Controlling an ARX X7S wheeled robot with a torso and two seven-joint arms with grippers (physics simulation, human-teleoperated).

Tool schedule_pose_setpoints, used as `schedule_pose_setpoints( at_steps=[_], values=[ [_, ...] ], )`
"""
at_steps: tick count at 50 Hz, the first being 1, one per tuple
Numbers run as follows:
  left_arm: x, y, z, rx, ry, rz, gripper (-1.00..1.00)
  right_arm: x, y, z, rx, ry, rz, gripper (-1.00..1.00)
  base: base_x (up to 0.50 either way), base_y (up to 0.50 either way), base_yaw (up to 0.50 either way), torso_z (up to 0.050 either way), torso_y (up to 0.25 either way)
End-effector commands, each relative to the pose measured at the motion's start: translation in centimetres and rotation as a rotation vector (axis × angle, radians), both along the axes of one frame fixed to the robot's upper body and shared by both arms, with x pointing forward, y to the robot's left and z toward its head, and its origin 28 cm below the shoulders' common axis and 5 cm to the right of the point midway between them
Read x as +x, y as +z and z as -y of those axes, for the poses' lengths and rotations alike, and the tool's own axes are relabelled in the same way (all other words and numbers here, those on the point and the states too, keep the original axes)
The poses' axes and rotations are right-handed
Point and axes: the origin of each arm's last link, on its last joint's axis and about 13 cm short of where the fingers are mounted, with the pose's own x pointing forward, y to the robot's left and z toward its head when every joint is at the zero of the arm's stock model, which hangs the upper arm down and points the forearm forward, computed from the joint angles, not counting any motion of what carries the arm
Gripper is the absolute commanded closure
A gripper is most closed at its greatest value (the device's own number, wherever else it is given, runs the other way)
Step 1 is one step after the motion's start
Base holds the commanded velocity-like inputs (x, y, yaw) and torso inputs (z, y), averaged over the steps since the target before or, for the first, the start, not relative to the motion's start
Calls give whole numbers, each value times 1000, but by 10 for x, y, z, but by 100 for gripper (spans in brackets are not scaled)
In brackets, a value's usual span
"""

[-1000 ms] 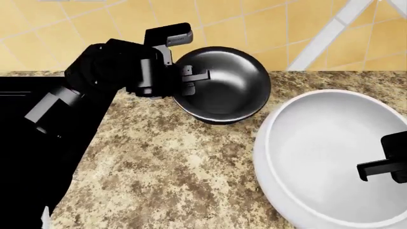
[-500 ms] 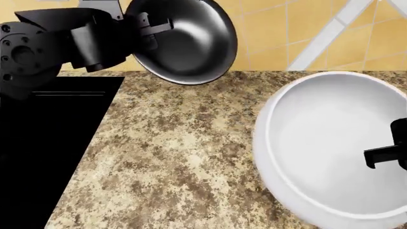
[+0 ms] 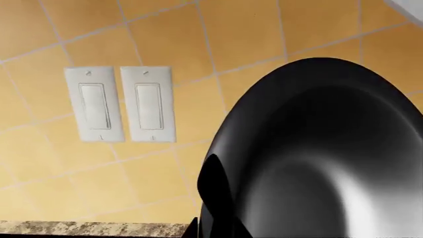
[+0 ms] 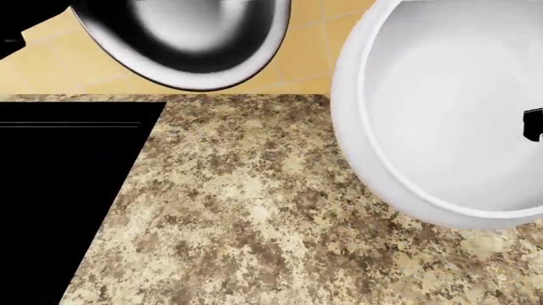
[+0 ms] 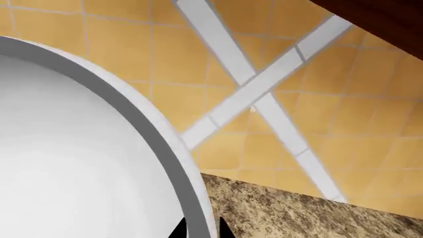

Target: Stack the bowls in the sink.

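Jaws' grip unclear, both bowls aloft over speckled granite counter, yellow tiled wall.

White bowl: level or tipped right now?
Tipped. In the head view the white bowl hangs above the granite counter, its opening turned toward the camera.

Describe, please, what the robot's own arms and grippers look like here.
Little shows. The left arm is a plain matte black corner in the head view. The right gripper shows two pointed black fingertips, with no cables or markings visible. The white bowl and black bowl hide the rest.
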Motion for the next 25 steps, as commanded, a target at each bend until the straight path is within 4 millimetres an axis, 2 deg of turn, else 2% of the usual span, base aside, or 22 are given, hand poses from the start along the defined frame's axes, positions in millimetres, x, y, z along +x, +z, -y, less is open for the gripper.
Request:
schedule_pose_setpoints(
  at_steps=[1,5,11,21,25],
  values=[
    [-48,7,-17,110,21,65,100,-23,28,7,35,-20,143,100,0,0,0,0,0],
    [-56,10,-22,106,56,78,100,-26,26,8,28,-20,123,100,0,0,0,0,3],
    [-54,11,-24,100,87,83,100,-24,23,7,5,-19,85,100,0,0,0,0,0],
    [-65,10,-31,127,106,93,100,-32,23,10,-28,-28,87,100,0,0,0,0,0],
    [-68,5,-35,130,111,88,100,-32,22,11,-32,-43,86,100,-482,0,0,0,4]
  ],
)
